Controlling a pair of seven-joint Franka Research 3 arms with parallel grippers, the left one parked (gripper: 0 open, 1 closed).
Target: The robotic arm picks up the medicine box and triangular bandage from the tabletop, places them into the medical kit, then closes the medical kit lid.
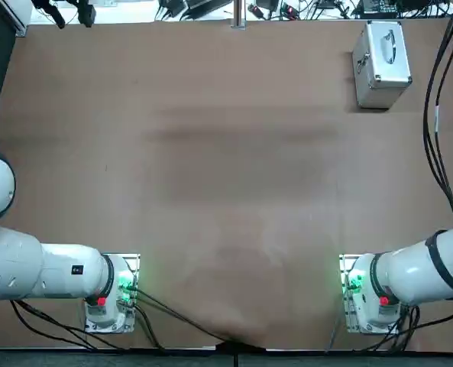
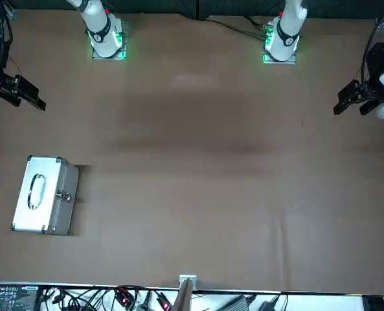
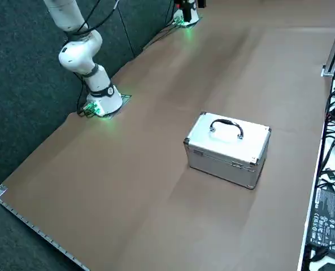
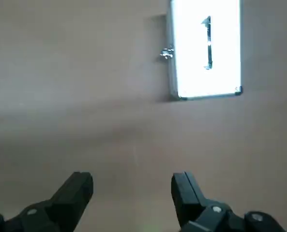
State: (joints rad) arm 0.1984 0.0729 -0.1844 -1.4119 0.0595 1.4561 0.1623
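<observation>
Fingers (image 4: 80,193) of the right gripper (image 4: 133,195) stand spread and empty, held high above bare brown table (image 1: 226,191), looking down. Ahead sits the medical kit (image 4: 206,48), lid (image 3: 230,135) closed with handle up, at the table's far right corner.

Robotics lab, two glossy white jointed arms (image 1: 432,267) bolted to wide brown worktop (image 1: 211,191), green-lit bases, tangled black cables (image 2: 140,299) and electronics along far edge, dark carpet floor (image 3: 20,84)
</observation>
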